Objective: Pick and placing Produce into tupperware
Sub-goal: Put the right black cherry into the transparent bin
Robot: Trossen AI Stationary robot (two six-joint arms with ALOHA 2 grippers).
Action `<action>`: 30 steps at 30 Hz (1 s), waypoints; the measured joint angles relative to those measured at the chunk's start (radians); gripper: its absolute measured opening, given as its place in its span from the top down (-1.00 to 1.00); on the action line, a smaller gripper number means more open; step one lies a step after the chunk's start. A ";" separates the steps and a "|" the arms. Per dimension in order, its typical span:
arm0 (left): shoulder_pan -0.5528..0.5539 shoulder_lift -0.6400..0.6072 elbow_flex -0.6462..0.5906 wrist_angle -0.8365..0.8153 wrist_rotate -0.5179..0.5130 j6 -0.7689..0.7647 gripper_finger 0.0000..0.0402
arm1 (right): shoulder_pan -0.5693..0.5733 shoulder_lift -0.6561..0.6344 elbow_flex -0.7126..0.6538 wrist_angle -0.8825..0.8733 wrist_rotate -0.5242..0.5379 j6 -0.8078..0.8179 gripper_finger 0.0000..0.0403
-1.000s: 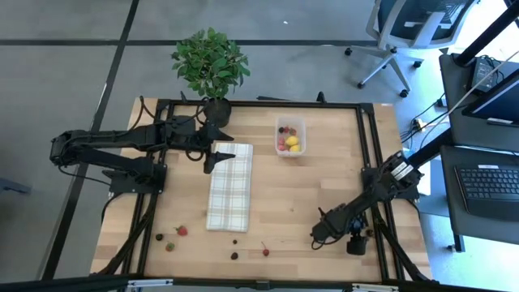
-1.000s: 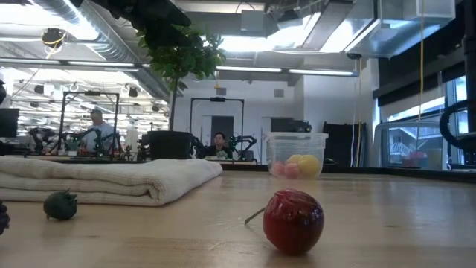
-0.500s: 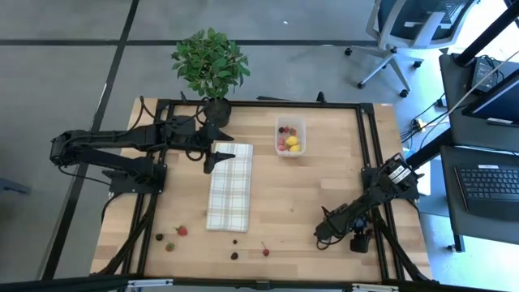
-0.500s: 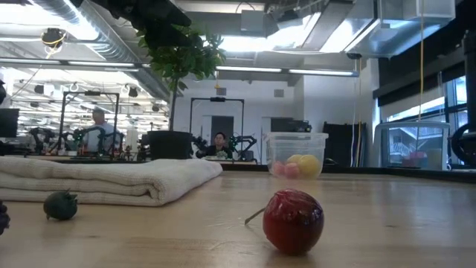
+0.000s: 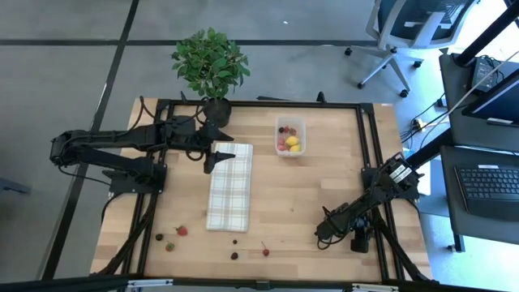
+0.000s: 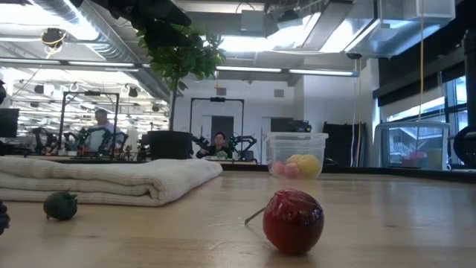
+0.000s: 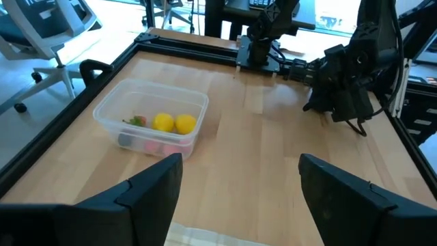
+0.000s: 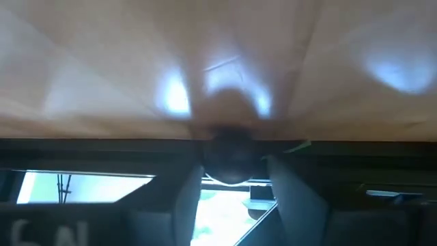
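The tupperware (image 5: 289, 136) stands toward the table's far side. It holds yellow, red and pink produce and also shows in the left wrist view (image 7: 151, 126). Loose produce lies by the near edge: a red piece (image 5: 182, 231), a stemmed red one (image 6: 292, 220) and dark ones (image 5: 234, 255). My left gripper (image 5: 216, 154) hovers open over the checked cloth's far end, left of the tupperware. My right gripper (image 5: 370, 229) sits low over the table near the near right corner, shut on a dark round piece (image 8: 229, 158). My right gripper pinches a small dark round piece of produce (image 8: 229, 158) between its two fingers (image 8: 191, 195), at their free ends. It is held close to the wooden table top. I cannot tell whether the piece touches the table.
A folded pale checked cloth (image 5: 229, 186) lies left of the table's middle. A potted plant (image 5: 211, 69) stands at the far edge. Black frame rails (image 5: 377, 170) run along the table's sides. Bare wood stretches between the cloth and my right arm. People sit at benches far behind.
My right arm has drawn back a little toward the table's right edge, staying low over the wood. The left arm, the tupperware and the loose produce have kept still.
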 joint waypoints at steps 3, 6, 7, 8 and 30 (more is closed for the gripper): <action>0.000 0.000 0.000 0.000 0.000 0.000 -0.42 | 0.000 0.000 0.000 0.003 0.000 0.007 0.35; 0.000 0.000 0.000 0.000 0.000 -0.001 -0.42 | -0.001 0.000 0.000 0.006 -0.005 0.033 0.45; 0.000 0.000 0.000 0.000 0.000 -0.001 -0.41 | -0.001 0.000 0.000 0.007 -0.005 0.042 0.45; 0.000 0.000 0.000 0.000 0.000 -0.001 -0.42 | -0.001 0.001 0.000 0.007 -0.005 0.046 0.45; 0.000 0.000 0.000 0.000 0.000 -0.026 -0.42 | -0.326 -0.036 0.456 -0.232 0.488 -0.171 0.45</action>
